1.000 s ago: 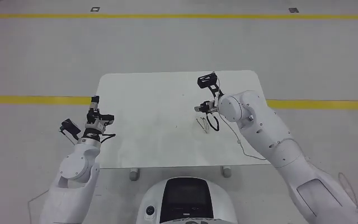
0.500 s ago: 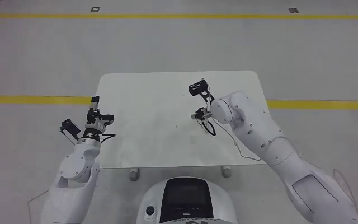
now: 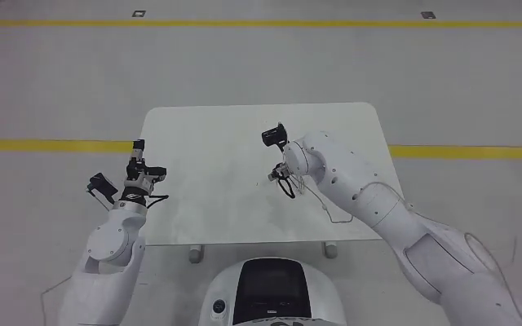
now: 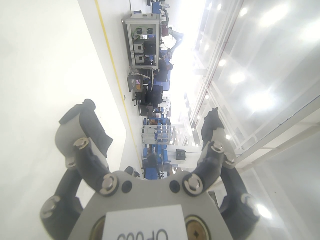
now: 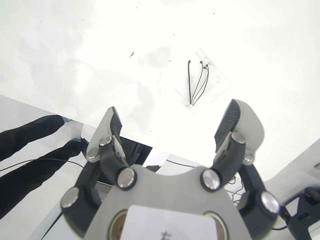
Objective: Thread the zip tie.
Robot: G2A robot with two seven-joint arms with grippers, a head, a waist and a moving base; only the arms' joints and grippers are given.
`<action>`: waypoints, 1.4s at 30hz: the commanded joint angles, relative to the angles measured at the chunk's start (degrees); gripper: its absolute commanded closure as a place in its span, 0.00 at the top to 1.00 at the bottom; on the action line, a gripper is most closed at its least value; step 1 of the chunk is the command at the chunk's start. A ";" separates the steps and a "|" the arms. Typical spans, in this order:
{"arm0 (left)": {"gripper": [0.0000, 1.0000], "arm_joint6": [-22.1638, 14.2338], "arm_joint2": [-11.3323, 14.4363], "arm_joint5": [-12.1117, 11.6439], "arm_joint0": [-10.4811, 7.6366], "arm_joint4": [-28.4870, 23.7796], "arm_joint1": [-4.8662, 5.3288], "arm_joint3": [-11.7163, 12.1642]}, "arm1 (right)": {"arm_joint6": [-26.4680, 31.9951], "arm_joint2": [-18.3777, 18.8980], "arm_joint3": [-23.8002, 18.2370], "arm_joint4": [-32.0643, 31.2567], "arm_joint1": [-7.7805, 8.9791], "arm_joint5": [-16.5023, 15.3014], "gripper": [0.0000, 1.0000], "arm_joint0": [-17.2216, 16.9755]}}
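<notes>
Right tool [image 5: 172, 113]: jaws wide, nothing in them, hanging above the worktop [image 5: 75, 38]. Left tool [image 4: 149, 108]: also wide and bare, by the worktop's left edge, aimed out at the room. Just past the right tool are the zip ties [image 5: 196, 83], a few black ones fanned flat on a clear sheet [image 5: 217, 86]. Looks like threading hasn't begun. Pick-up and feeding tail through head are both left.

White rectangular table top [image 3: 204, 163]: smooth, matt. Thin black plastic zip ties [image 5: 189, 83] in a clear, glossy plastic sleeve [image 5: 217, 86]. Right gripper [image 5: 172, 123]: brushed grey metal body, ribbed black rubbery pads [image 5: 226, 123].
</notes>
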 commanded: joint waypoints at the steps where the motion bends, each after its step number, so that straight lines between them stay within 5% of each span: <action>1: 1.00 0.00 0.00 0.00 0.00 0.00 0.00 0.00 | 0.00 0.00 0.01 0.00 0.00 0.00 1.00 0.00; 4: 1.00 0.00 0.00 0.00 0.00 0.00 0.00 0.00 | -1.25 -0.35 0.68 0.18 -0.27 -0.09 1.00 -0.45; 17: 1.00 0.00 0.00 0.00 0.00 0.00 0.00 0.00 | -5.85 -5.38 23.07 8.05 -8.56 -2.93 1.00 5.60; 42: 1.00 0.00 0.00 0.00 0.00 0.00 0.00 0.00 | -7.95 -2.71 23.56 8.01 -7.99 -1.04 1.00 4.54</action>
